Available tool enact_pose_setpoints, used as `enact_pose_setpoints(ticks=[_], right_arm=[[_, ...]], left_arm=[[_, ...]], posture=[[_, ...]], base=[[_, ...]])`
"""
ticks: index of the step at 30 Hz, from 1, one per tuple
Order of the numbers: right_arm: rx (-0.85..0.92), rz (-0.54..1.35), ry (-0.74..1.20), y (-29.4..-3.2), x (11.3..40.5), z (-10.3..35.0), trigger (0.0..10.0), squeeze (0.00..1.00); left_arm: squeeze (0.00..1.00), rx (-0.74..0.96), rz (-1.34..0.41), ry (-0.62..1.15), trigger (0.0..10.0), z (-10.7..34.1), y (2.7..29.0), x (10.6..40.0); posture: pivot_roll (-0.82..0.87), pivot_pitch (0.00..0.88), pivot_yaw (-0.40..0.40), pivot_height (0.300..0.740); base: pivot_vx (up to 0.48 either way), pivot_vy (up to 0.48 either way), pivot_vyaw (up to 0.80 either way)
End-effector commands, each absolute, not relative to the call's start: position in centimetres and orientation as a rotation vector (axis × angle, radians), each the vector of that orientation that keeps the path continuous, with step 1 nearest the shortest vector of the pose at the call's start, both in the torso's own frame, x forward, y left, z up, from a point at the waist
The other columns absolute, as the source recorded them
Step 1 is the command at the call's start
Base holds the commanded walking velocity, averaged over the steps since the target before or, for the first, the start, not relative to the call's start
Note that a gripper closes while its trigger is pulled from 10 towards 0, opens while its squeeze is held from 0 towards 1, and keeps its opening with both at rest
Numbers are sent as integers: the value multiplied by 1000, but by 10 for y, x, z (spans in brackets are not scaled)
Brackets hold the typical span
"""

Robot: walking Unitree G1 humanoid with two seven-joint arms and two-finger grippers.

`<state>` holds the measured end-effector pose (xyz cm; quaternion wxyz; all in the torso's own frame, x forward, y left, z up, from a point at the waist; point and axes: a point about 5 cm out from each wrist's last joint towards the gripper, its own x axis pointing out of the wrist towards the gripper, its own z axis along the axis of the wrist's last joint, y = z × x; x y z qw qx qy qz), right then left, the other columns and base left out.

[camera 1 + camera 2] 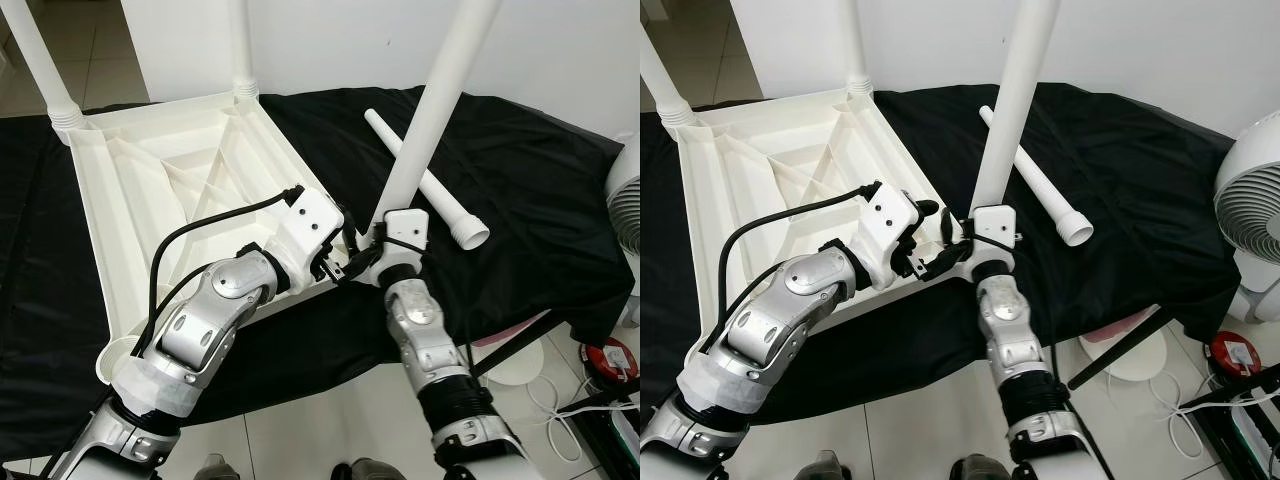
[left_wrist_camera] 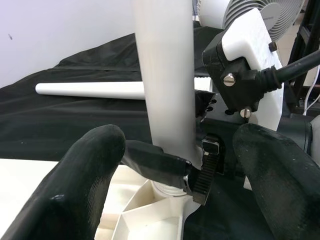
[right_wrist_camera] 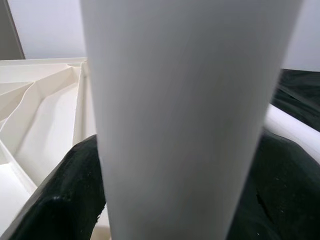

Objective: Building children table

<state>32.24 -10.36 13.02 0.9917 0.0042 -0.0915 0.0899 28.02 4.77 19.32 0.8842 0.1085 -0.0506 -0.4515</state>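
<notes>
An upturned white plastic children's table (image 1: 190,160) lies ribbed underside up on a black cloth (image 1: 520,190), with two legs already standing in its far corners, their tops cut off by the frame. At the near right corner a third white leg (image 1: 430,110) stands upright in its socket, its upper end also out of frame. The right claw (image 1: 958,245) is closed around this leg just above the socket; in the right wrist view the leg stands between both black fingers (image 3: 65,200). The left claw (image 2: 175,170) hovers beside the same corner with its fingers spread wide and gripping nothing, the leg and the right claw's finger between them. A fourth leg (image 1: 425,180) lies loose on the cloth behind. A white fan (image 1: 1252,200) stands at the right, partly cut off.
</notes>
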Motion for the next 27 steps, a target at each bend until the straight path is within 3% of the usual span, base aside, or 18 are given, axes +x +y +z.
enact_pose_setpoints(ticks=[1,7,21,27], right_arm=[[19,185,-184,-106,321,129,10000,0],[-30,287,-173,-130,316,124,10000,0],[-74,490,-159,-147,318,130,10000,0],[-122,593,-131,-158,330,137,10000,0]], left_arm=[[0,240,-950,-96,10000,192,46,280],[0,257,-954,-75,10000,185,45,279],[0,267,-977,-26,10000,172,46,276],[0,219,-1002,-6,10000,171,59,274]], posture=[[22,0,-38,740],[19,0,-41,740],[6,0,-36,740],[6,0,-38,740]], base=[[0,0,0],[0,0,0],[0,0,0],[0,0,0]])
